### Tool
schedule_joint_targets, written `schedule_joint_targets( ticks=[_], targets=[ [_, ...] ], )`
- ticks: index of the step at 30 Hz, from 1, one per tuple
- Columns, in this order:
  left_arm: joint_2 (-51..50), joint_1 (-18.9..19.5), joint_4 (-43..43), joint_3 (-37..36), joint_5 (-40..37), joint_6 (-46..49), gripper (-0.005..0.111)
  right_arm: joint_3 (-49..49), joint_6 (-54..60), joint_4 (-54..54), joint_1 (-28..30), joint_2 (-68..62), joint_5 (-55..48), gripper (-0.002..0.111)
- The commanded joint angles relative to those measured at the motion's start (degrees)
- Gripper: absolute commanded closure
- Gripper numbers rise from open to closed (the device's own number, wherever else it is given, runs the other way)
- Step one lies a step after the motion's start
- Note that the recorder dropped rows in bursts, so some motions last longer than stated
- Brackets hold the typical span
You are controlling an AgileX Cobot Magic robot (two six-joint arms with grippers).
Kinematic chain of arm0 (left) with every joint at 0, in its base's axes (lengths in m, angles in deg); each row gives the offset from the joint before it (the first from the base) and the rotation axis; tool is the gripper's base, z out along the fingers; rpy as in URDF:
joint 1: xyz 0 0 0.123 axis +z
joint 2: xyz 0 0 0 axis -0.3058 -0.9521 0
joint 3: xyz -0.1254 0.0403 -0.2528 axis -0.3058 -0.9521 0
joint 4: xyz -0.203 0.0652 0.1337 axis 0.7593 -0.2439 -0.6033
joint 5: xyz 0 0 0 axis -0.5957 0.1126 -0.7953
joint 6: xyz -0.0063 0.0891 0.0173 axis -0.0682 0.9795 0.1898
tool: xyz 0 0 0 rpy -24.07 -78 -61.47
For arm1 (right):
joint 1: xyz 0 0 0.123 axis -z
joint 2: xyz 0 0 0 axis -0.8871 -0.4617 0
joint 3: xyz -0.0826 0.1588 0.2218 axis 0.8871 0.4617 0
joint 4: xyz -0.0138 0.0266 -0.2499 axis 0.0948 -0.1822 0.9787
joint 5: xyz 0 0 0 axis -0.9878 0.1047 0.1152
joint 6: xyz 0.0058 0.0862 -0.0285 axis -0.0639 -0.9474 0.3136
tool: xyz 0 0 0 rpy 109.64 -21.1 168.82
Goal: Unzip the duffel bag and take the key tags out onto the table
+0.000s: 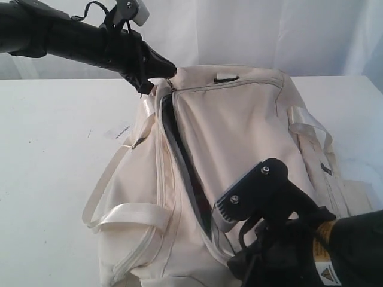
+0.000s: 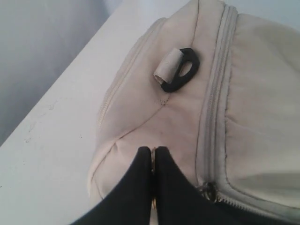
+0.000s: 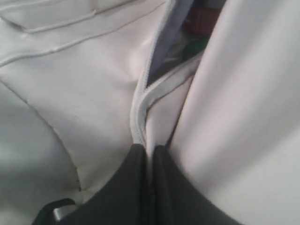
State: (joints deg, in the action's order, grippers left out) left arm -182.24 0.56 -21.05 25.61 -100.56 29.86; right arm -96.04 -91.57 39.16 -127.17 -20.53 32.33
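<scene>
The cream duffel bag [image 1: 239, 131] lies on the white table [image 1: 48, 155], its top zip open in a long dark slit [image 1: 179, 149]. My left gripper [image 1: 169, 73] is at the bag's far end, shut on a metal zip pull [image 2: 152, 159] that glints between the black fingers [image 2: 140, 178]. Its slider [image 2: 209, 192] sits beside it on the zip track. My right gripper [image 3: 149, 149] is at the near end, shut on the bag's zip edge [image 3: 140, 108]. Red and green bits, probably the key tags [image 3: 194, 35], show blurred inside the opening.
A black D-ring [image 2: 180, 70] hangs on a fabric loop at the bag's far end. Satin straps [image 1: 128, 212] trail over the left side and another [image 1: 308, 122] over the right. A white paper label [image 1: 119, 131] lies on the table left of the bag. Pale curtain behind.
</scene>
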Motion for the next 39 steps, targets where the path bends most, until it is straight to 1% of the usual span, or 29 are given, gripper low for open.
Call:
schedule_joint_targets(
  ticks=[1,3,4,6,8,9,10,12,13,15,17,19,20,25,27,30,33,39],
  targets=[
    [1.2,1.2,1.5,0.9,1.2,-1.8,0.107,1.2,-1.3,-3.2,-0.5,2.1,-0.3,0.105],
    [2.0,1.2,0.9,0.9,1.4,-4.1,0.106,1.2,-1.3,-4.6,-0.5,2.7,1.1,0.095],
    [2.5,1.2,0.3,0.9,1.4,-4.5,0.103,1.2,-1.3,-5.4,-0.5,3.1,1.4,0.089],
    [3.8,1.2,-1.9,0.9,0.6,-4.8,0.091,1.2,-1.3,-6.8,-0.5,3.4,1.4,0.071],
    [5.3,1.2,-3.4,0.9,-0.1,-4.8,0.074,1.2,-1.3,-7.2,-0.5,3.9,1.3,0.052],
    [5.8,1.2,-4.3,0.9,-0.1,-4.8,0.067,1.0,-1.3,-8.0,-0.5,4.5,1.3,0.046],
    [6.5,1.2,-5.7,0.9,0.0,-5.4,0.058,0.7,-1.3,-8.2,-0.5,5.1,1.0,0.042],
    [7.7,1.2,-8.3,0.9,0.3,-6.6,0.046,-0.8,-1.3,-8.2,-0.5,6.6,-1.4,0.041],
    [8.1,1.2,-8.9,0.9,1.0,-7.0,0.043,-2.0,-1.4,-8.2,-0.5,7.7,-3.5,0.041],
    [8.6,1.2,-9.9,0.9,3.6,-10.4,0.043,-4.4,-1.5,-8.3,-0.5,10.0,-7.6,0.041],
    [8.5,1.2,-11.9,1.7,4.8,-15.6,0.045,-6.8,-2.8,-8.4,-0.5,12.7,-12.6,0.041],
    [7.6,1.2,-17.0,4.2,2.5,-20.5,0.05,-8.6,-4.0,-8.4,-0.5,15.0,-17.8,0.041],
    [6.6,1.1,-19.5,5.9,0.1,-22.7,0.051,-8.8,-4.8,-8.8,-0.5,15.6,-20.0,0.041],
    [-0.1,1.1,-24.2,15.5,-10.5,-30.4,0.048,-8.6,-8.0,-12.6,-0.5,17.0,-31.5,0.041],
    [-3.3,1.1,-24.3,19.7,-14.2,-32.7,0.046,-8.0,-8.0,-15.9,-0.5,17.0,-32.2,0.041],
    [-7.2,1.1,-24.3,24.2,-16.8,-35.2,0.046,-7.1,-7.9,-20.4,-0.5,17.0,-31.2,0.041],
    [-10.1,1.1,-24.5,25.6,-16.6,-36.2,0.046,-6.2,-7.7,-22.5,-0.5,17.0,-31.4,0.041],
    [-13.3,1.1,-24.0,25.8,-14.6,-36.2,0.046,-3.2,-7.7,-25.2,-0.5,16.9,-29.7,0.041]
  ],
)
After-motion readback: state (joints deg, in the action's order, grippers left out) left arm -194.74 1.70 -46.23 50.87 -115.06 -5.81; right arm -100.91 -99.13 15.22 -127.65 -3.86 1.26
